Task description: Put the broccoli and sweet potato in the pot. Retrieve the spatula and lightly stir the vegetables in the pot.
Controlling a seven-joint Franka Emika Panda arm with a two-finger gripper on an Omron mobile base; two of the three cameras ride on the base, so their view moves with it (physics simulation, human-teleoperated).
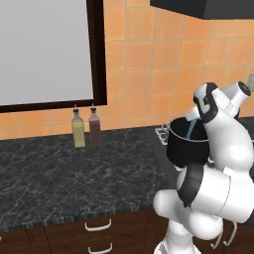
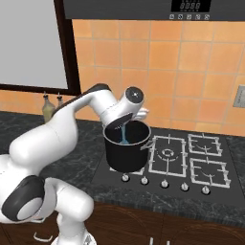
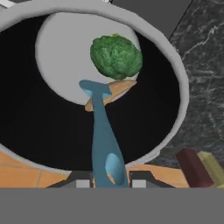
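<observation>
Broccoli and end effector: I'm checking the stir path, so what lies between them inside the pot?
In the hand view, the spatula held by the end effector runs toward the broccoli; its head overlaps the sweet potato in between.

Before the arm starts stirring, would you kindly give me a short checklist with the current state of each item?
1. Broccoli in the pot: ok.
2. Sweet potato in the pot, beside the broccoli: ok.
3. Pincer shut on the spatula handle: ok.
4. Spatula head down inside the pot, near the vegetables: ok.
5. Head touching the pot floor: cannot tell.
6. Pot standing upright on the stove: ok.
</observation>
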